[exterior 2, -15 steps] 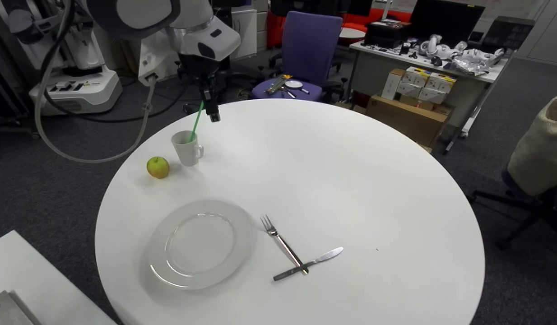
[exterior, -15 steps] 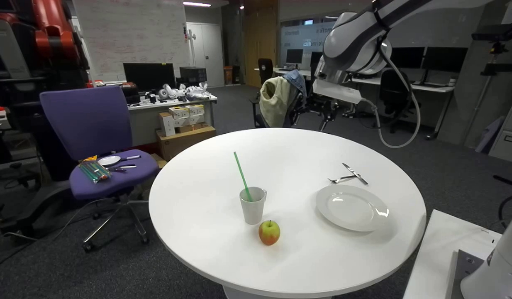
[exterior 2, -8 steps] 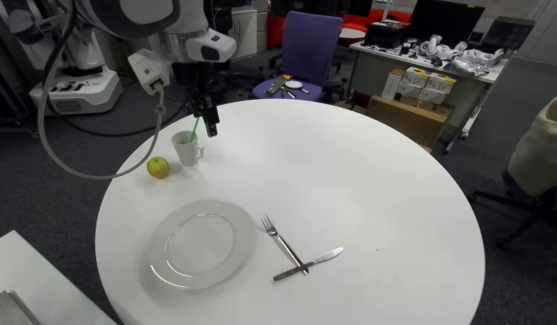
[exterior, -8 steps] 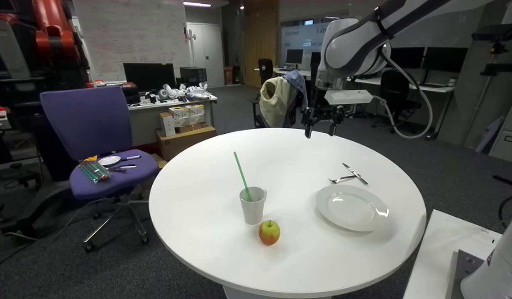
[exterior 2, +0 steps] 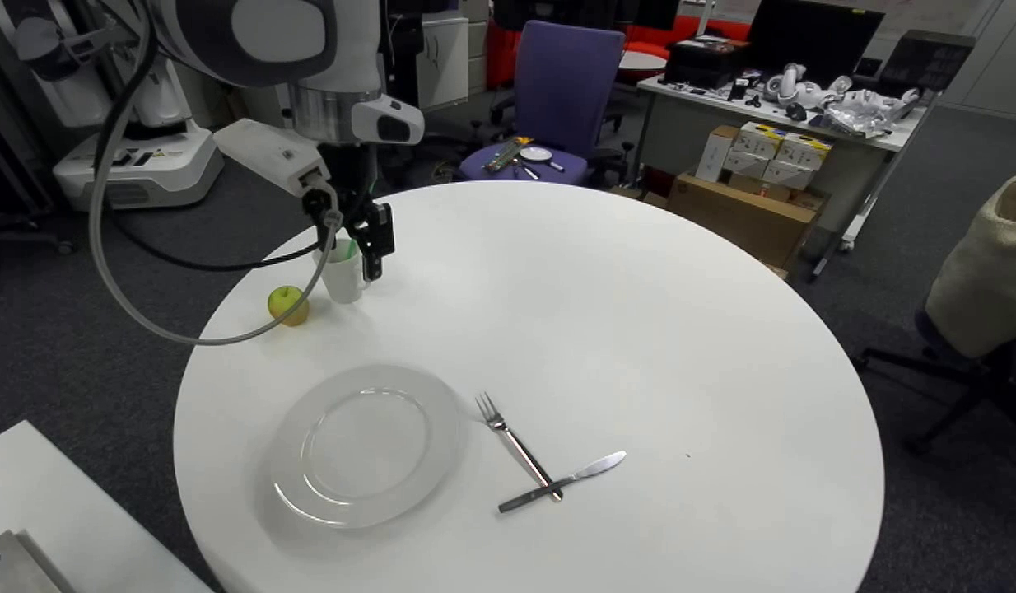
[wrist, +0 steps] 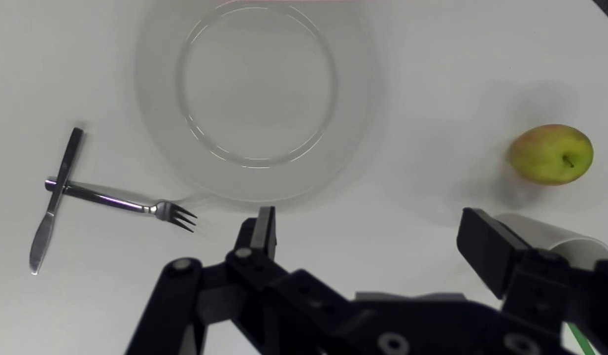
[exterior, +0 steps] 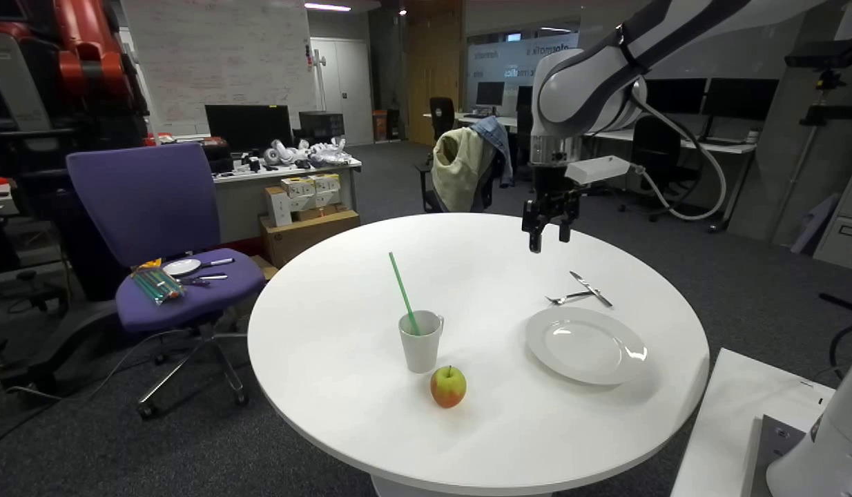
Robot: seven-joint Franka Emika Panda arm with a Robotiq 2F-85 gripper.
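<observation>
High above the round white table (exterior: 329,276), my gripper (wrist: 368,212) points down, open, with nothing between its fingers. In the wrist view, a white plate (wrist: 259,182) lies past the left fingertip. A fork (wrist: 109,199) touches and crosses a black-handled knife (wrist: 41,241) at far left. The right finger partly covers a white mug (wrist: 528,229), and a yellow-green apple (wrist: 550,153) sits beyond it. The mug (exterior: 420,352) stands upright with a green straw (exterior: 402,286) leaning in it, the apple (exterior: 448,386) close by. In an exterior view, the gripper (exterior 2: 349,262) overlaps the mug (exterior 2: 343,284).
A side table (exterior: 737,407) carrying the robot base adjoins the round table. Around it stand a purple chair (exterior: 150,200) with small items on its seat and a chair with a draped beige jacket (exterior: 460,169). A grey cable (exterior 2: 228,339) loops from the wrist.
My arm has come down toward the table, and the gripper has swung from a slant to pointing nearly straight down. Its fingers have stayed open. The objects on the table have not moved.
</observation>
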